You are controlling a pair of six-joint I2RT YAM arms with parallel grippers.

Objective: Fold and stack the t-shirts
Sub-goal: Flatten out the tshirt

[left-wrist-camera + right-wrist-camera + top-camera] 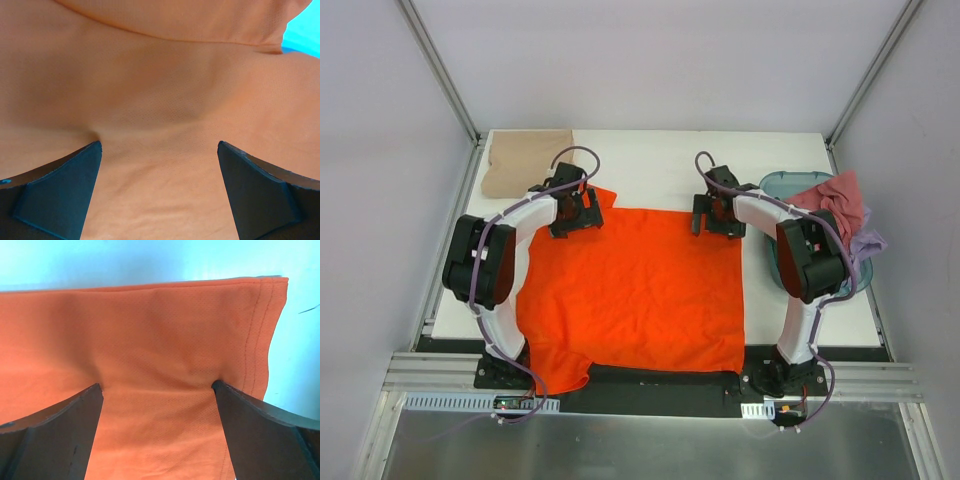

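1. You have the teal plastic tub (782, 182) at the right edge of the bench (650, 160). A crumpled pink cloth garment (835, 200) and a lilac one (866, 245) spill over its rim.
2. The bright orange t-shirt (640, 290) lies spread mid-bench. The tan-beige t-shirt (525, 160) lies at the far left corner.
3. Your left hand (578, 215) and right hand (715, 215) each have fingers wide apart, with the tips down on the orange shirt's far corners.

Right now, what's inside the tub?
A pink shirt is heaped in the tub, with a lilac one spilling over its right rim. The right arm and those shirts cover the rest, so anything underneath can't be seen.
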